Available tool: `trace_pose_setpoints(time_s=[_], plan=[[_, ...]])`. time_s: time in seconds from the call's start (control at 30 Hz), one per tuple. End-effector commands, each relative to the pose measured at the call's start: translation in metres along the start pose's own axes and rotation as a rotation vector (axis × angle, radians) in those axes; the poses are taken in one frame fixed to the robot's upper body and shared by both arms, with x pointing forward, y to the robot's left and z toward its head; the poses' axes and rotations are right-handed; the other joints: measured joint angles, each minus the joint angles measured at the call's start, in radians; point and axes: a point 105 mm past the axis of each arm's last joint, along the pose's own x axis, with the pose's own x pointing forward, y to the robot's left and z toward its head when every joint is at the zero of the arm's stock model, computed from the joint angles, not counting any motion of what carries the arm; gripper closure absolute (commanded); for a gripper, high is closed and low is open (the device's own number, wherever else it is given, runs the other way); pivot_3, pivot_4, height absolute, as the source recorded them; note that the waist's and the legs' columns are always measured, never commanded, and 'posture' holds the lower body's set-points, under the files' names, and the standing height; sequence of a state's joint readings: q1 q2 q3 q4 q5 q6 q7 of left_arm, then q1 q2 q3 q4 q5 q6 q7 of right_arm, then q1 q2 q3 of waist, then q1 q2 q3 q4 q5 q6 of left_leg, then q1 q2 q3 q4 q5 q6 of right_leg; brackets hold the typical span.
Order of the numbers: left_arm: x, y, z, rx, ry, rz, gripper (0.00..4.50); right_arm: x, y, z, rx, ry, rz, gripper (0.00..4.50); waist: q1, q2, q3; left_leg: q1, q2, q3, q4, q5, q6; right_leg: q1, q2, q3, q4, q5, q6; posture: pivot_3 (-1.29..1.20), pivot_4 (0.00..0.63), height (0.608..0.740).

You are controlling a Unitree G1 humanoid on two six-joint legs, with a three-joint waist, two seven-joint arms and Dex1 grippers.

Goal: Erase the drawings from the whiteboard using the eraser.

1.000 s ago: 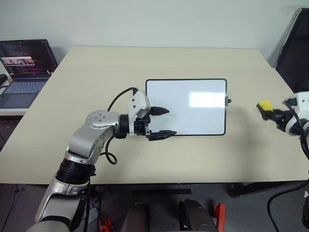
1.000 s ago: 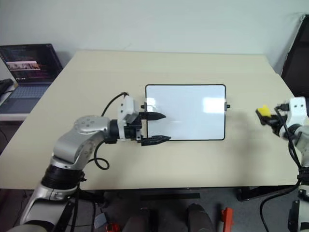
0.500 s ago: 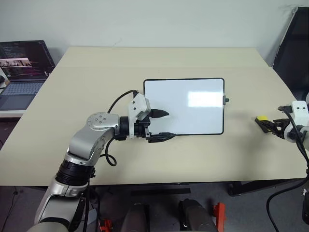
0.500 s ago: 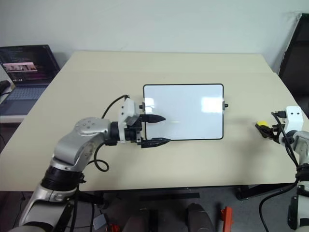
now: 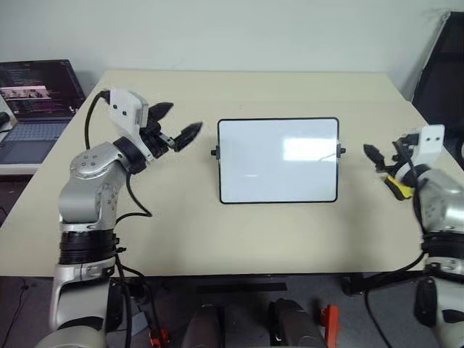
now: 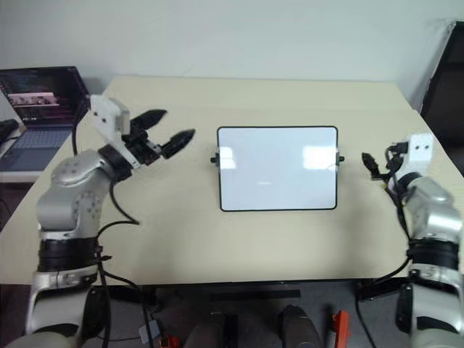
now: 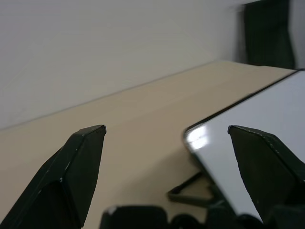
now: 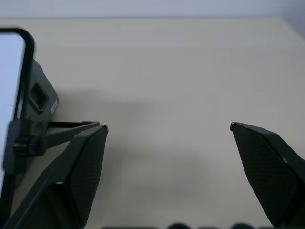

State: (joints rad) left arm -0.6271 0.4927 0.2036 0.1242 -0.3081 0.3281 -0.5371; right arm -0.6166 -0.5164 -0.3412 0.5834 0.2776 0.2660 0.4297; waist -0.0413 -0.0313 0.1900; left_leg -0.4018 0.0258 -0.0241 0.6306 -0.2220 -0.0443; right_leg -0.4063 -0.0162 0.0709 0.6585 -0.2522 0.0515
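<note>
No legible text, label, brand, number or sign anywhere. Laptop (image 5: 36,98) screen at the far left shows lines of lettering and a small picture strip, all too small to read. Whiteboard (image 5: 279,159) face carries no readable writing. No markings can be made out on the worktop (image 5: 217,232).
</note>
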Motion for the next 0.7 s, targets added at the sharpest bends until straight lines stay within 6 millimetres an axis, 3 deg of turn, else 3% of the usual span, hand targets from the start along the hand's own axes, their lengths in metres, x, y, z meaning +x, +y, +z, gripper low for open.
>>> trace_pose_setpoints(time_s=[0.03, 0.23, 0.4, 0.5, 0.7], plan=[[-0.001, 0.020, -0.005, 0.024, -0.032, 0.194, 0.00, 0.002, -0.010, 0.014, 0.003, -0.127, -0.059, 0.04, 0.004, 0.000, 0.000, 0.000, 0.000, 0.000, 0.000, 0.000, 0.000, 0.000, -0.001, 0.000, 0.000, 0.000, 0.000, 0.00, 0.150, 0.740], [0.007, 0.006, -0.056, -0.027, 0.040, 0.291, 0.00, 0.006, 0.003, -0.008, 0.013, -0.138, -0.042, 0.04, 0.007, 0.000, 0.000, 0.000, -0.001, 0.001, 0.000, 0.000, 0.000, 0.000, -0.001, 0.000, 0.000, 0.001, 0.001, 0.00, 0.150, 0.740], [0.016, 0.001, -0.078, -0.031, 0.062, 0.348, 0.00, 0.013, 0.019, -0.004, 0.053, -0.188, -0.013, 0.04, 0.004, 0.000, 0.000, 0.001, 0.000, 0.001, 0.000, 0.000, 0.000, 0.000, 0.000, 0.000, 0.001, 0.001, 0.001, 0.00, 0.150, 0.740], [0.024, -0.005, -0.081, -0.036, 0.052, 0.342, 0.00, 0.018, 0.029, 0.004, 0.059, -0.216, 0.007, 0.04, 0.000, 0.000, 0.000, 0.001, -0.001, 0.001, 0.000, 0.000, 0.000, 0.000, 0.000, 0.000, 0.001, 0.001, 0.001, 0.00, 0.150, 0.740], [0.029, -0.011, -0.084, -0.051, 0.036, 0.347, 0.00, 0.021, 0.036, -0.001, 0.040, -0.196, 0.017, 0.04, -0.002, 0.000, 0.000, 0.001, -0.001, 0.001, 0.000, 0.000, 0.000, 0.000, 0.000, 0.000, 0.001, 0.001, 0.001, 0.00, 0.150, 0.740]])
